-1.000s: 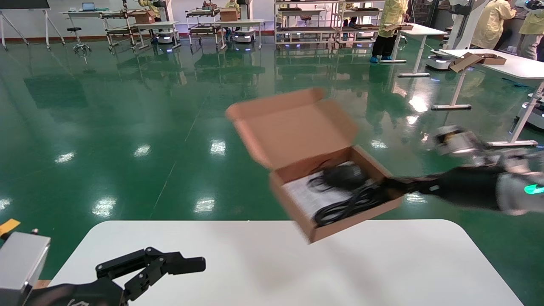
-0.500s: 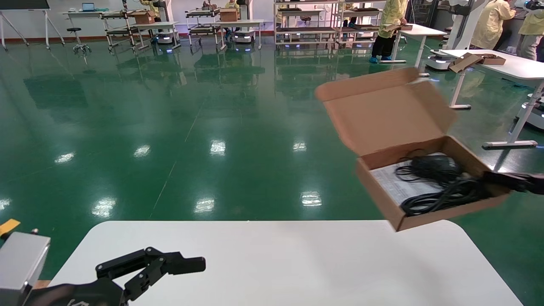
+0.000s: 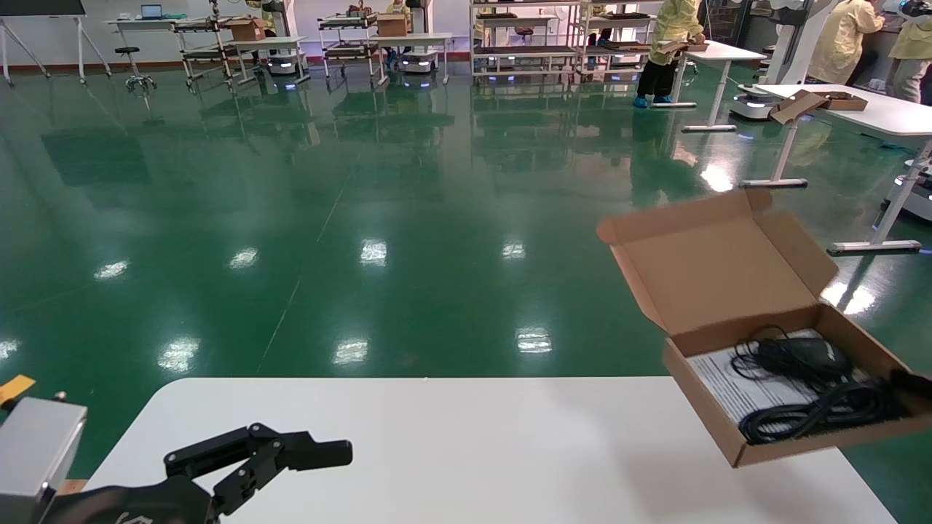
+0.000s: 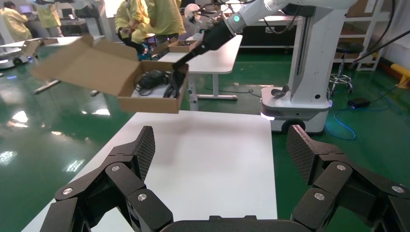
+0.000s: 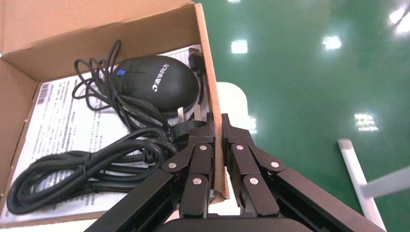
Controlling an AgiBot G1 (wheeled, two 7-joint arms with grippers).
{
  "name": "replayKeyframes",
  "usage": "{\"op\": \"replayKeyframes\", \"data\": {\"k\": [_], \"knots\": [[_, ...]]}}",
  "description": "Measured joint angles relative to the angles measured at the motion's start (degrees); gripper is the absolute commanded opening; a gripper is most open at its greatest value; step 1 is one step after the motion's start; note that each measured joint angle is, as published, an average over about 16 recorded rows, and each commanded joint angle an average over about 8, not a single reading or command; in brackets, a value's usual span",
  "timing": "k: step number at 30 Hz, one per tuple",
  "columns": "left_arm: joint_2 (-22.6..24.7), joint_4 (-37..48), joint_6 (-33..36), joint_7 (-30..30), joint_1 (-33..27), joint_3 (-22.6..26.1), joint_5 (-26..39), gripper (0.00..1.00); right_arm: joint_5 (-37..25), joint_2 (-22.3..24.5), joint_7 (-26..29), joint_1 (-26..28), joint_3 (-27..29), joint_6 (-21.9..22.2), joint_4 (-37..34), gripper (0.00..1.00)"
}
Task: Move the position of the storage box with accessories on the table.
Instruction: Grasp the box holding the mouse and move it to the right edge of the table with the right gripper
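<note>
Cardboard storage box (image 3: 735,273) (right pincer (image 5: 216,126) gripping its wall) overhangs table (image 3: 437,437) corner.

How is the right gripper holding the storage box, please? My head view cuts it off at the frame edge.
Observer: The right gripper is shut on the storage box's side wall, one finger inside, one outside.
Operator: Is anything caught between its fingers besides the cardboard?
Observer: Not that I can see; the mouse and the coiled cable lie just inside that wall, on the paper.
Operator: Is the box resting on the table?
Observer: From the left wrist view it appears to hang above the table's far end, with its shadow below. The left gripper is parked open.
</note>
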Motion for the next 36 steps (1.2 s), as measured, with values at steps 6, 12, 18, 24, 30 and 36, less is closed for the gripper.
{"op": "replayKeyframes", "data": {"k": [6,12,18,24,30,36], "knots": [[0.0,0.0,0.0,0.0,0.0,0.0,0.0,1.0,2.1,0.7,-2.1,-4.0,1.3,0.9,-1.0,0.0],[0.0,0.0,0.0,0.0,0.0,0.0,0.0,1.0,4.3,0.9,-4.3,-8.1,2.6,1.2,-1.7,0.0],[0.0,0.0,0.0,0.0,0.0,0.0,0.0,1.0,6.3,0.8,-6.2,-12.1,3.8,1.5,-2.1,0.0],[0.0,0.0,0.0,0.0,0.0,0.0,0.0,1.0,7.9,0.8,-7.8,-15.4,4.9,2.2,-2.4,0.0],[0.0,0.0,0.0,0.0,0.0,0.0,0.0,1.0,9.5,0.9,-9.0,-18.1,5.9,3.1,-2.5,0.0],[0.0,0.0,0.0,0.0,0.0,0.0,0.0,1.0,10.9,1.0,-10.0,-20.3,6.9,4.1,-2.3,0.0]]}}
